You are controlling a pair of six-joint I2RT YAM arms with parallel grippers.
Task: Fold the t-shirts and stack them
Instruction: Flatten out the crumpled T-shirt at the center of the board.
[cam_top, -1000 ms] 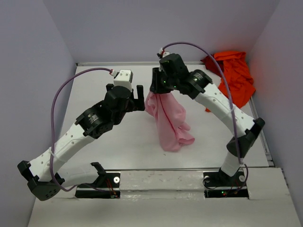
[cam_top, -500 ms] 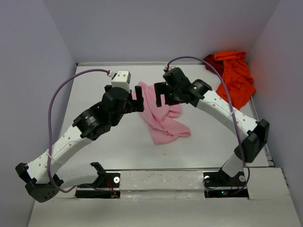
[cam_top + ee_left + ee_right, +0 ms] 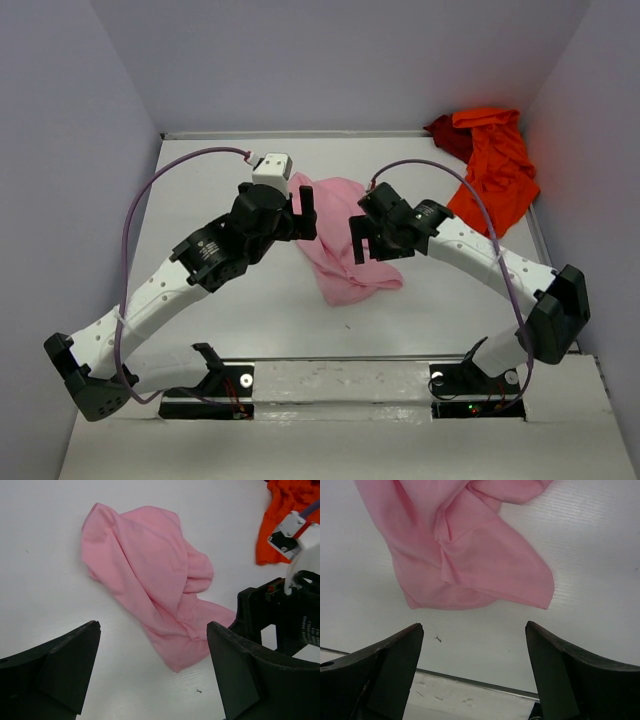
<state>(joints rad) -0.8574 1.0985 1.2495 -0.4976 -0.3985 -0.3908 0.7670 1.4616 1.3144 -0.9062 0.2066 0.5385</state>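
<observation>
Released, pink t-shirt [image 3: 335, 250] lies crumpled between spread left hand [image 3: 302, 212] and spread right hand [image 3: 371, 243]; orange t-shirt [image 3: 495, 165] well apart.

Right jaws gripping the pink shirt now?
No, the right jaws stand open in the wrist view, with the pink shirt lying loose on the table.

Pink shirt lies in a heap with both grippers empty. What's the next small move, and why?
Likely lower the right gripper onto the nearest edge of the pink shirt and pinch it, to begin spreading it flat. Both it and the left gripper hover open, holding nothing, and the shirt lies crumpled on the table.
</observation>
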